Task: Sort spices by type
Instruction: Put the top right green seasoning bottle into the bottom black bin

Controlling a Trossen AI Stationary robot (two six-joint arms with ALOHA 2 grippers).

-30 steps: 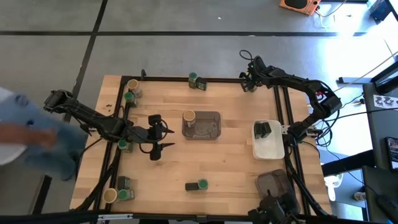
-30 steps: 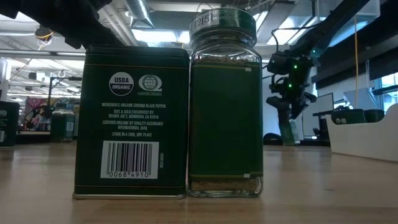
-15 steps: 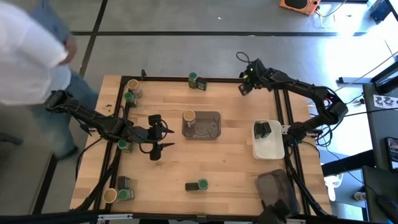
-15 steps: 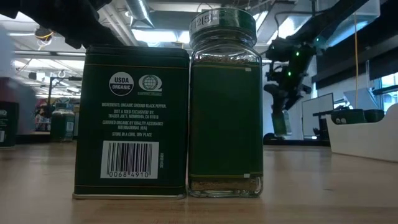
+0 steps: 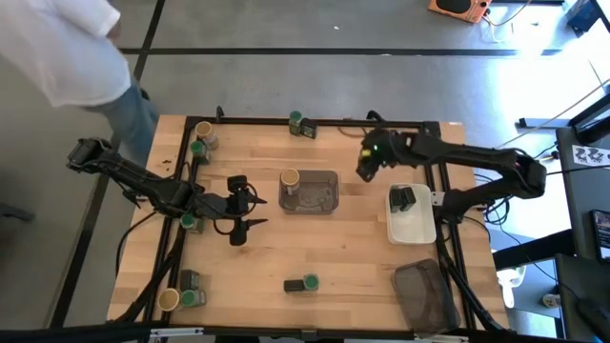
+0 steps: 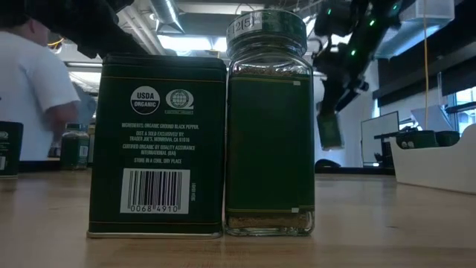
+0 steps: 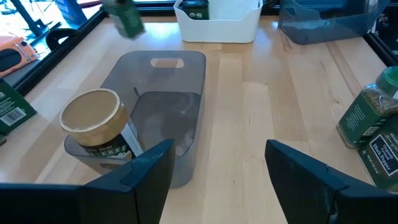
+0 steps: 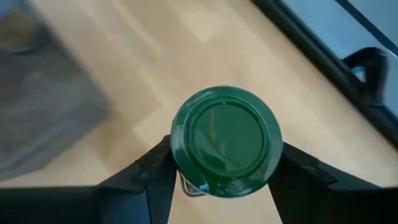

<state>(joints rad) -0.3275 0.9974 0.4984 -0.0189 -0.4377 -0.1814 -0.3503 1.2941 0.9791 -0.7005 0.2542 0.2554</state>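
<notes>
Your right gripper (image 8: 217, 180) is clamped on a green-lidded jar (image 8: 225, 142), one finger on each side just under the lid. Its wrist view shows that grip. From overhead you see just the gripper (image 5: 367, 164) above the table (image 5: 362, 252) near its far edge, between the grey tray (image 5: 320, 193) and the white tray (image 5: 412, 227). The low view adds that the jar (image 6: 328, 130) hangs tilted, well clear of the wood.

Your left gripper (image 5: 250, 202) waits near the table's middle with its fingers spread wide and nothing between them. Its wrist view faces the grey tray (image 7: 186, 81), where a tan-lidded jar (image 7: 96, 124) leans at the near end.

Close to the low camera, a dark tin (image 6: 158, 145) and a second green-lidded jar (image 6: 269, 123) stand touching near the front edge. A person (image 5: 71, 48) stands off the far left corner.
</notes>
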